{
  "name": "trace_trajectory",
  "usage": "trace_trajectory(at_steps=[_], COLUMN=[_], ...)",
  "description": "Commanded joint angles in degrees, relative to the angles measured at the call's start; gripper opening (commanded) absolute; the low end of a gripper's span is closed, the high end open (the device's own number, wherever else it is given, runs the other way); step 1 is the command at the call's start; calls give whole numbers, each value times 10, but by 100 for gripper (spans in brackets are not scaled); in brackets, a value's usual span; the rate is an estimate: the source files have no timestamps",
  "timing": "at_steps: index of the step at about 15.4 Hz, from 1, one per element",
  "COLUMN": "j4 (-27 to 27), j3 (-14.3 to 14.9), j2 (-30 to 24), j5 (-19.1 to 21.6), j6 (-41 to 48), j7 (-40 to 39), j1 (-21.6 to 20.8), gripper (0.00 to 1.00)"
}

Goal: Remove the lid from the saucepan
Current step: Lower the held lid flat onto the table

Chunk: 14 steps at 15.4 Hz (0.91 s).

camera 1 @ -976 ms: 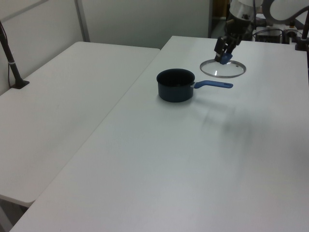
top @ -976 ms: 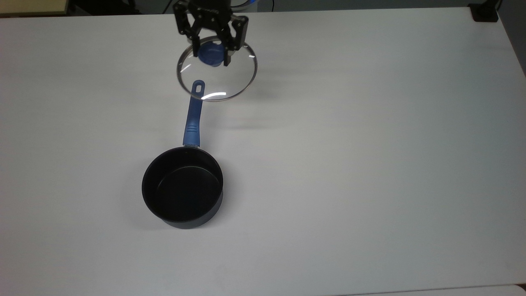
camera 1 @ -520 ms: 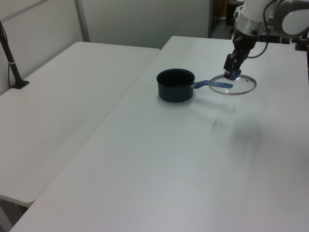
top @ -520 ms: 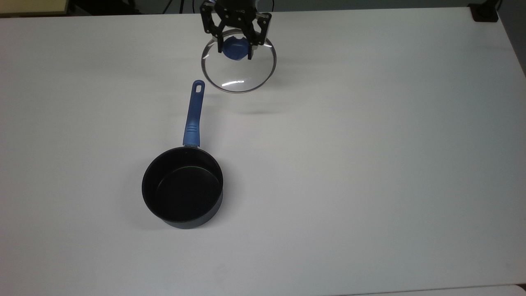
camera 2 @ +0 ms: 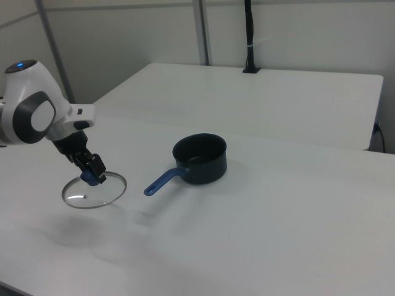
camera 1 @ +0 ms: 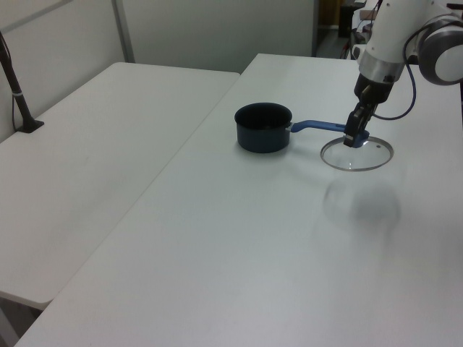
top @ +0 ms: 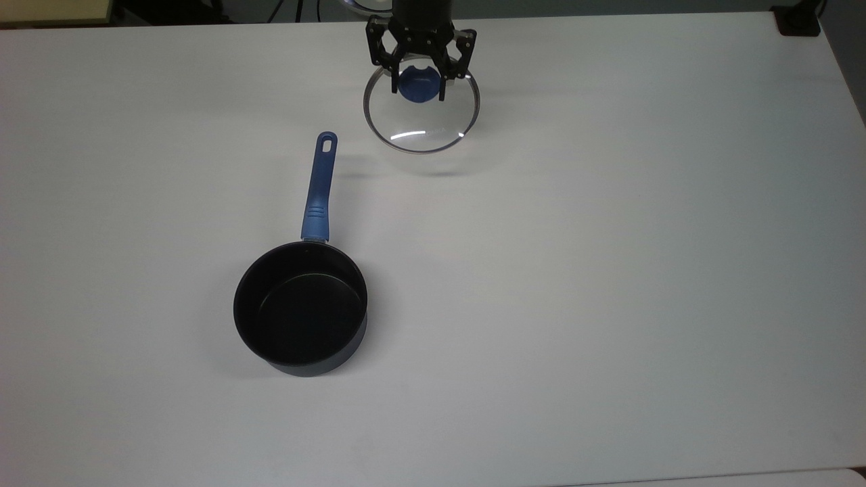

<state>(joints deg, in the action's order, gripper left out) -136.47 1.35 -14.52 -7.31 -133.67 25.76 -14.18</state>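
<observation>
The saucepan [top: 301,318] is sitting uncovered on the white table [top: 609,270], in the lower left of the top view, its black inside showing. Its long blue handle [top: 319,189] is running up the frame toward the slotted hole at its end, raised above the table. In the left view the saucepan [camera 1: 263,127] is sitting in the upper middle of the frame with its handle pointing toward the left view's right; in the right view the saucepan [camera 2: 200,158] is sitting at mid-frame with its handle pointing toward the right view's lower left.

Farther up the top view, near the upper edge and to the right of the handle's end, the glass lid [top: 422,118] is hanging level, apart from the saucepan, casting a faint shadow on the table lower in the frame. The gripper [top: 418,80] is clamping the lid's blue knob [top: 417,88] between its two black fingers. In the left view the lid [camera 1: 357,154] is appearing just right of the handle's tip, under the gripper [camera 1: 354,136]. In the right view the lid [camera 2: 94,190] is at the left of the frame, the gripper [camera 2: 92,174] gripping its knob from above, with the white arm [camera 2: 34,111] behind it.
</observation>
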Motion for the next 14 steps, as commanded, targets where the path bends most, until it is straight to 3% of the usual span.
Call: trace_trajectory(at_steps=[1, 7, 12, 14], j4=[-2, 20, 29, 49], j3=[3, 3, 3, 3], j2=[43, 132, 151, 184], j5=[11, 10, 8, 8], j6=[-75, -149, -159, -159], j7=[24, 38, 41, 42], j1=[-12, -10, -8, -6], gripper=[57, 57, 56, 56])
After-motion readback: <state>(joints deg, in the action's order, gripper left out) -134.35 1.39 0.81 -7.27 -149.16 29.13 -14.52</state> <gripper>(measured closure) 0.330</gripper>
